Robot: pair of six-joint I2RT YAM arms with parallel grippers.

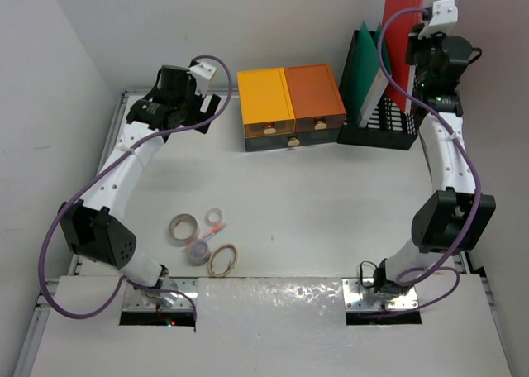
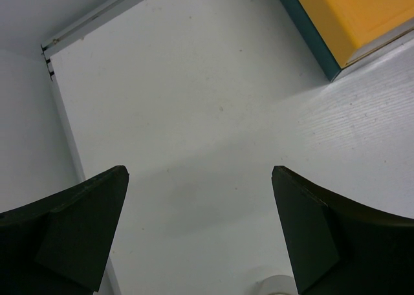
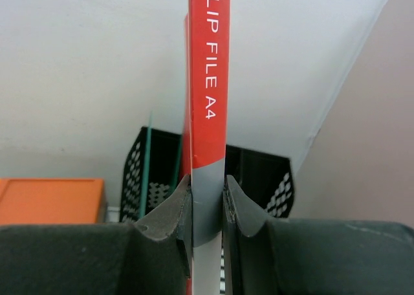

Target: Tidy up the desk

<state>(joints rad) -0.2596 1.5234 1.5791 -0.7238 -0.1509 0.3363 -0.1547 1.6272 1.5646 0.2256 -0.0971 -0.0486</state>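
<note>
The desk [image 1: 331, 195] is a white tabletop with a thin grey rim. My right gripper [image 1: 416, 63] is raised at the back right, shut on the grey-and-red spine of a red clip file [image 1: 403, 21]. In the right wrist view the right gripper [image 3: 207, 191] pinches the file [image 3: 207, 62] upright above a black mesh file holder [image 3: 259, 172]. My left gripper [image 1: 211, 106] hovers at the back left, open and empty. Only bare desk [image 2: 213, 101] lies between its wide-apart fingertips [image 2: 107, 191].
The file holder [image 1: 380, 129] holds a green folder [image 1: 364, 83]. Beside it stand a yellow box [image 1: 263, 97] and an orange box [image 1: 314, 92] on a drawer unit. Several tape rolls [image 1: 183, 226] lie near the front left. A white round object [image 2: 275, 287] shows below the left gripper.
</note>
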